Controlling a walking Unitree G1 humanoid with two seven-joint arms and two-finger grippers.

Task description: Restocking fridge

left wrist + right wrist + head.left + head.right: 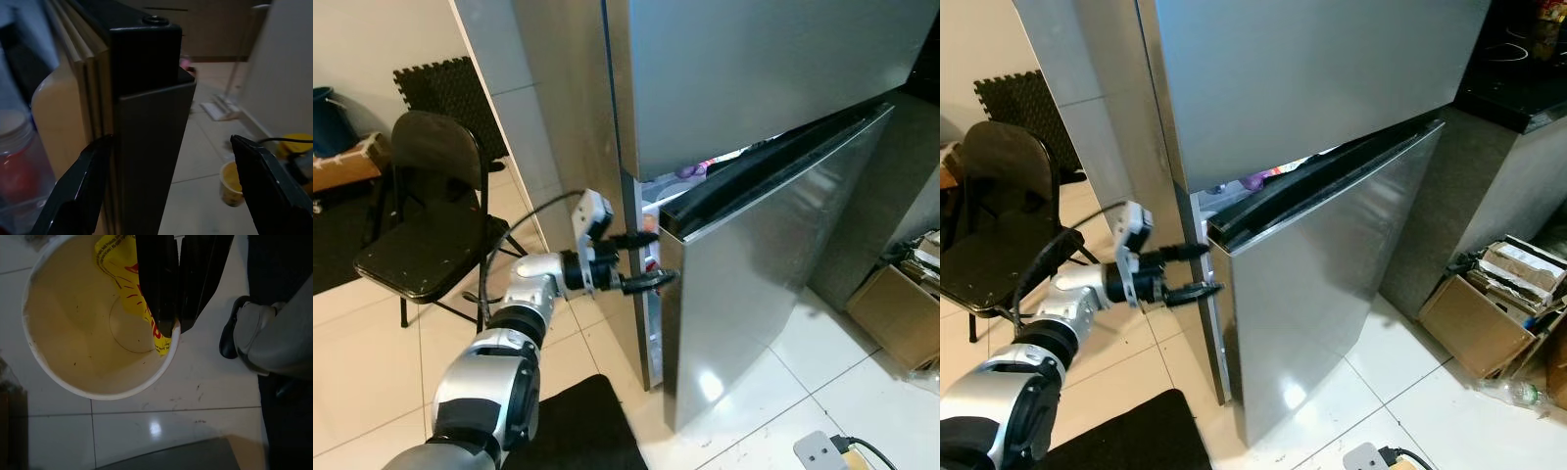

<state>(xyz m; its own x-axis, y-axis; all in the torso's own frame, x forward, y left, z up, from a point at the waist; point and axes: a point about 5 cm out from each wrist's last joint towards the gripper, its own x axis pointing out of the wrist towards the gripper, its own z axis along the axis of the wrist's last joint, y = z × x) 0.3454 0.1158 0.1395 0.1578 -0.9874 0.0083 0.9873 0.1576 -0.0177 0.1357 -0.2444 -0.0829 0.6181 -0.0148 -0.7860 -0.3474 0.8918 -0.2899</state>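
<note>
White floor tiles, a black folding chair point(426, 220) off to the robot's left, and a steel fridge point(754, 88) dead ahead in the left eye view. Its lower door point(764, 264) hangs partly ajar, and the left gripper point(644, 259) sits right at that door's free top corner, fingers spread, one above the other, the lower one clear of the door's edge. Best bet, I'd say: hook a finger behind the edge and sweep outward along the hinge arc, not straight back, so it doesn't slip off the slick steel.

Right eye view, same scene: a cardboard box point(1489, 308) with paper-ish stuff in it sits on the floor by the dark counter. Through the gap you can make out some colourful items on the shelves, too small to name.

Left wrist view: both fingers point(78, 188) straddle the door's dark edge, wide apart, nothing clamped. Inside, a clear jar point(17, 169) with something red, blurry.

Right wrist view: the right gripper point(168, 293) pinches the rim of a white paper cup point(73, 328), holding it over the tiles. It holds just a yellow printed wrapper point(124, 269), otherwise only specks.
</note>
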